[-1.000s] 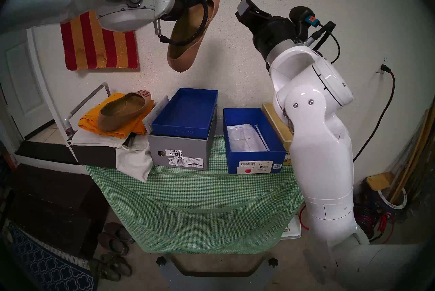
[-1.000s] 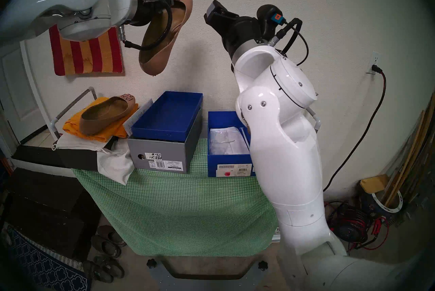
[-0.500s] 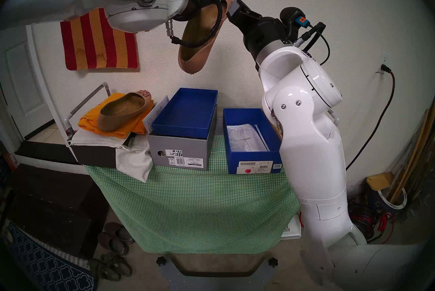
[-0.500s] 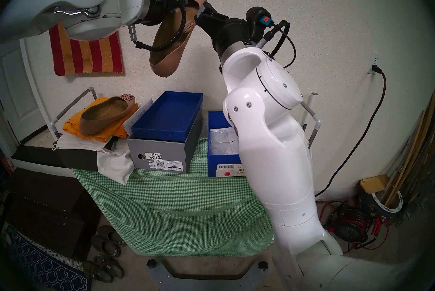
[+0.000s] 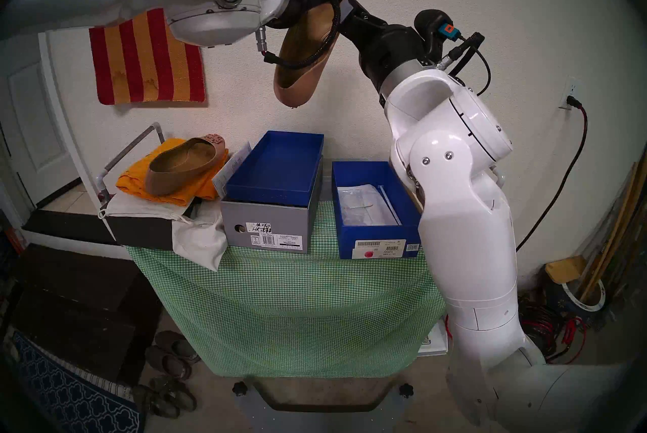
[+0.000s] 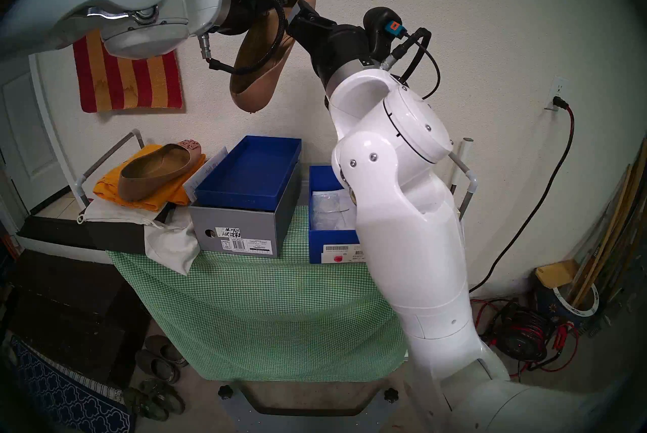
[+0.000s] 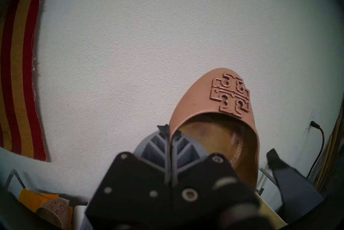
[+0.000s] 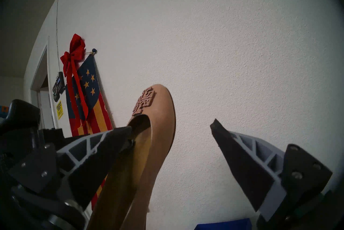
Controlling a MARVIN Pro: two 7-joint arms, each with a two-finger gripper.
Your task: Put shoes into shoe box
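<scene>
My left gripper [image 7: 170, 130] is shut on the side rim of one tan-pink flat [image 5: 301, 71], held high above the table, toe up and heel down. The flat also shows in the right head view [image 6: 259, 78]. My right gripper [image 8: 171, 127] is open around this flat [image 8: 158, 131]: one finger [image 8: 104, 147] is at the shoe's opening and the other finger [image 8: 242, 158] stands apart to the right. The second flat [image 5: 182, 166] lies on an orange cloth [image 5: 136, 181] at the table's left. The all-blue shoe box [image 5: 378, 232] stands open on the right, with white paper [image 5: 364, 204] inside.
A grey box with a blue tray [image 5: 269, 225] stands left of the blue box. A white cloth bag [image 5: 199, 239] and a dark box [image 5: 140, 229] lie at the left edge of the green checked tablecloth [image 5: 280, 299]. Dark slippers [image 5: 171, 358] lie on the floor.
My left arm carried the flat to the right. My right gripper moved left toward it, and its open fingers now stand around the shoe's upper part.
</scene>
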